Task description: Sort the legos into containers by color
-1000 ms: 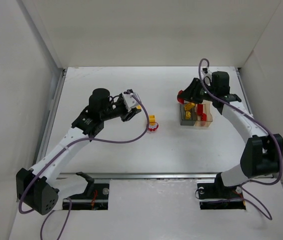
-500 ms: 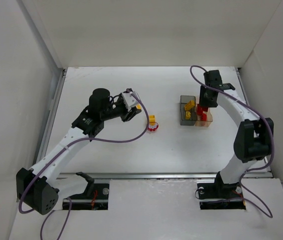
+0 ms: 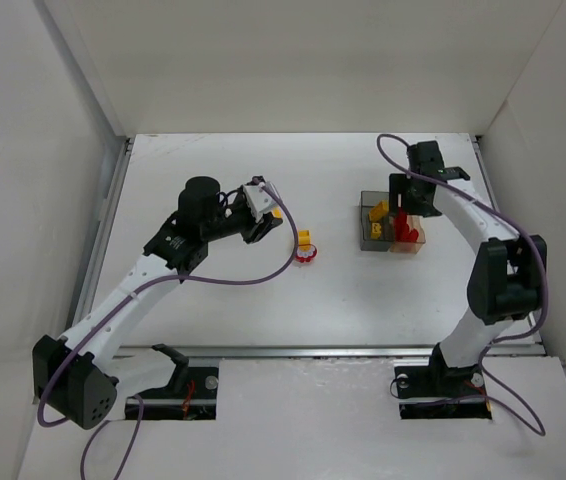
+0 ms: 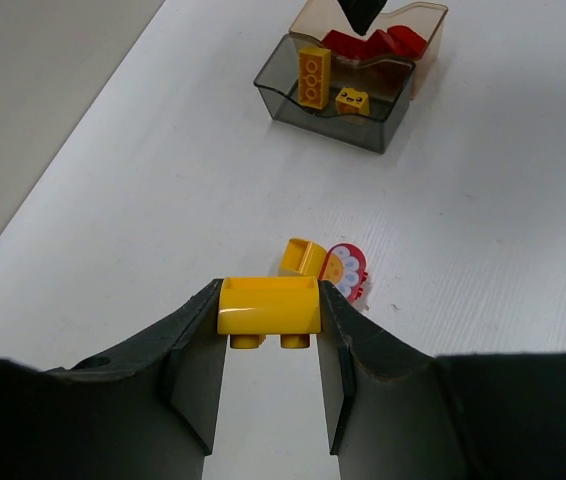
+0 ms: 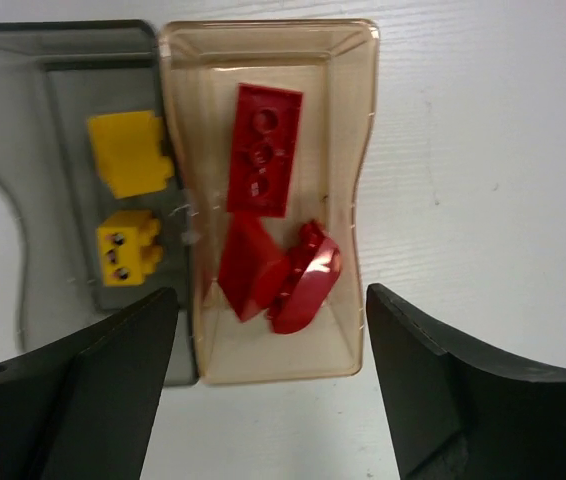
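Pinching a yellow lego [image 4: 268, 305], left hand [image 3: 271, 214] hovers — right hand [image 5: 270, 292] gapes above containers [image 5: 361, 150].

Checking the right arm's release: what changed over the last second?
The right gripper swung right over the clear container, opened and dropped its red piece among the red legos inside. Unchanged: left gripper shut on a yellow lego, two loose legos on the table, the grey container.

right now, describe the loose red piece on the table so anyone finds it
On the white table, look left of the joined containers, near the middle. Two pieces lie together; it is the round red one, not the yellow brick.
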Tool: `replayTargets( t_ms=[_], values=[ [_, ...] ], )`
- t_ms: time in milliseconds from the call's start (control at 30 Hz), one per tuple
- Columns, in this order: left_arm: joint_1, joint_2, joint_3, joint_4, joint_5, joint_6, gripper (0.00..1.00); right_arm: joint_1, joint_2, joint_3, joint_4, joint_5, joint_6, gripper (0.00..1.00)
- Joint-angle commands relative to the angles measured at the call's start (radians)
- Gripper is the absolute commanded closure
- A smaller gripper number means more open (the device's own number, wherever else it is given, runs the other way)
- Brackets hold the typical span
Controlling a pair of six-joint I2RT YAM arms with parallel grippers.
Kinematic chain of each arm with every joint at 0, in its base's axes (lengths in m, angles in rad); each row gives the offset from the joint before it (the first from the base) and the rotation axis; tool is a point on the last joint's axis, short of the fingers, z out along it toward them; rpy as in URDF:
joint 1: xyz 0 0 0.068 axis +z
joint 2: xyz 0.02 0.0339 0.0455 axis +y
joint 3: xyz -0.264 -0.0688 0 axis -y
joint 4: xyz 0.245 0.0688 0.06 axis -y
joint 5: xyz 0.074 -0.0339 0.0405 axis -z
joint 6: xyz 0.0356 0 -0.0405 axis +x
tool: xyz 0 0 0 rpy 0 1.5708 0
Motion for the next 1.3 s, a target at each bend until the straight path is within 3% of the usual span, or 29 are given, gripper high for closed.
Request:
replayTargets(
  t_ms=[0, 33, 100, 167, 200, 267, 300, 367, 400, 500, 567, 700, 800, 1000, 1133, 1267],
  values=[
    [0.001, -0.008, 0.023, 0.053, 0.019, -0.012, 1.0, 0.002, -0.154, 0.047, 0.007, -0.14, -0.014, 0.19],
    [0.001, -0.008, 0.023, 0.053, 0.03, -0.003, 1.0, 0.013, -0.185, 0.058, 0.021, -0.202, -0.005, 0.19],
    [0.001, -0.008, 0.023, 0.082, 0.045, -0.003, 1.0, 0.013, -0.257, 0.026, 0.084, -0.484, 0.014, 0.16],
    [0.001, -0.021, 0.023, 0.11, 0.08, 0.008, 1.0, 0.013, -0.37, -0.042, 0.307, -0.719, 0.092, 0.09],
    [0.001, -0.037, 0.007, 0.148, 0.097, 0.008, 1.0, 0.013, -0.401, -0.081, 0.404, -0.928, 0.136, 0.07],
    [0.001, -0.072, -0.006, 0.199, 0.146, 0.017, 1.0, 0.035, -0.457, -0.177, 0.655, -1.065, 0.274, 0.04],
    [0.001, -0.084, -0.019, 0.228, 0.16, 0.0, 1.0, 0.074, -0.457, -0.177, 0.67, -1.096, 0.275, 0.04],
    [0.001, -0.094, -0.019, 0.346, 0.16, -0.099, 1.0, 0.128, -0.484, -0.154, 0.67, -1.096, 0.212, 0.04],
    [0.001, -0.094, -0.01, 0.374, 0.151, -0.224, 1.0, 0.153, -0.496, -0.154, 0.67, -1.082, 0.189, 0.04],
    [0.001, -0.052, 0.059, 0.417, 0.177, -0.383, 1.0, 0.226, -0.529, -0.154, 0.67, -1.05, 0.115, 0.04],
    [0.011, -0.034, 0.078, 0.466, 0.217, -0.536, 1.0, 0.249, -0.539, -0.145, 0.67, -1.05, 0.094, 0.07],
    [0.021, 0.018, 0.108, 0.553, 0.375, -0.738, 1.0, 0.3, -0.529, -0.122, 0.67, -1.05, 0.072, 0.23],
    [0.021, 0.064, 0.13, 0.604, 0.461, -0.837, 1.0, 0.335, -0.529, -0.113, 0.67, -1.039, 0.048, 0.24],
    [0.021, 0.106, 0.151, 0.656, 0.505, -0.874, 1.0, 0.354, -0.518, -0.103, 0.67, -1.015, 0.028, 0.24],
    [0.021, 0.106, 0.161, 0.674, 0.505, -0.888, 1.0, 0.363, -0.493, -0.093, 0.67, -1.053, 0.028, 0.33],
    [0.021, 0.106, 0.161, 0.693, 0.505, -0.897, 1.0, 0.372, -0.475, -0.093, 0.67, -1.074, 0.028, 0.35]
  ],
)
